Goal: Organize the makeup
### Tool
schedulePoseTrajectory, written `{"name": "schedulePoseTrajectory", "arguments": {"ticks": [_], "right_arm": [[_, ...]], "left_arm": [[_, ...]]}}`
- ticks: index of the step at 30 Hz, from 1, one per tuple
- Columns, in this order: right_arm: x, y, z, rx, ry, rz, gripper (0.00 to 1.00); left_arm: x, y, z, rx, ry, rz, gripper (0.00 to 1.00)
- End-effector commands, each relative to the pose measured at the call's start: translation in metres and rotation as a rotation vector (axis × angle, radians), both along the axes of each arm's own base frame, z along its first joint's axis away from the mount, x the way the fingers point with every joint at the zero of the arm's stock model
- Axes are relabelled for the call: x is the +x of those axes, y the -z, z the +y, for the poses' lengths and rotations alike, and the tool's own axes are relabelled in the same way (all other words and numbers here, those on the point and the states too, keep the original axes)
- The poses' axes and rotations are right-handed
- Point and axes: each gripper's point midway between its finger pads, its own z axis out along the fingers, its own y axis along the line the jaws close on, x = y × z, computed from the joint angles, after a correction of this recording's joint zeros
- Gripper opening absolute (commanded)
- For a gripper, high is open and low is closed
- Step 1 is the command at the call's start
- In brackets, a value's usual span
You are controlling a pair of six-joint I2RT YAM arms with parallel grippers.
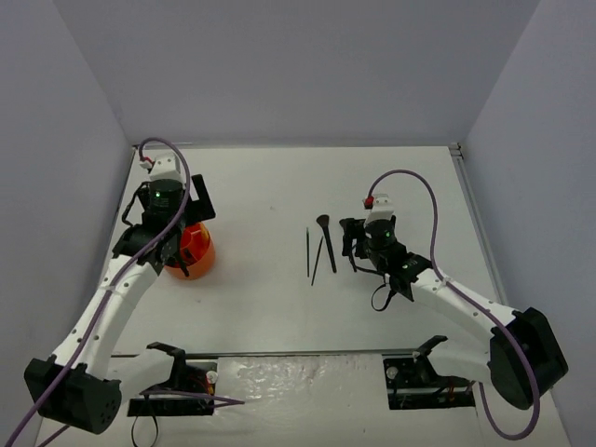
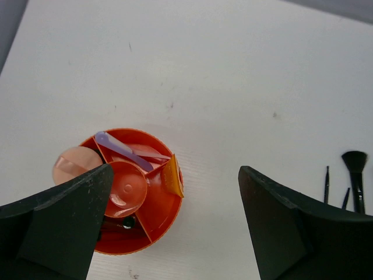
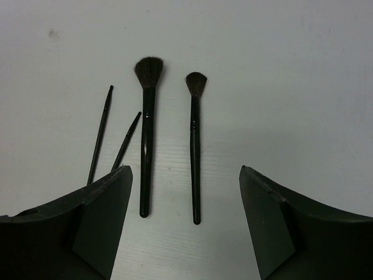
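While overhead hides it, the left wrist shows a pink puff (image 2: 73, 166) at the edge of the orange tub (image 2: 158, 217). The left gripper (image 2: 175, 175) and right gripper (image 3: 185, 175) gape empty, with four brushes (image 3: 145, 134) on the table (image 3: 291, 58) below the right.

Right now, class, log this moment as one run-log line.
left fingers: open, over orange tub | right fingers: open, over black brushes on table | nothing held

4 thin black brushes (image 3: 147, 140), lying flat, roughly parallel
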Motion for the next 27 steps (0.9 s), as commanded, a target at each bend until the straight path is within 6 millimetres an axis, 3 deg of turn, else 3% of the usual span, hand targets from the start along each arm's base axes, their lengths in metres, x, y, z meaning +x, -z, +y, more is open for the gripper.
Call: {"name": "schedulePoseTrajectory", "arguments": {"ticks": [1, 8, 16, 20, 27], "right_arm": [[0.017, -0.011, 0.01, 0.042, 0.021, 0.007, 0.67], [0.022, 0.0, 0.044, 0.062, -0.01, 0.062, 0.54], [0.022, 0.039, 0.086, 0.027, -0.008, 0.148, 0.38], [0.022, 0.061, 0.092, 0.004, 0.009, 0.192, 0.28], [0.021, 0.085, 0.097, -0.014, 0.022, 0.233, 0.24]], "left_arm": [[-0.019, -0.065, 0.007, -0.007, 0.015, -0.108, 0.92], [-0.045, -0.065, 0.004, 0.011, 0.091, -0.058, 0.97], [-0.059, -0.05, 0.01, 0.052, 0.111, -0.016, 0.97], [-0.062, -0.047, 0.014, 0.066, 0.098, -0.016, 0.97], [-0.061, -0.041, 0.011, 0.055, 0.114, -0.01, 0.97]]}}
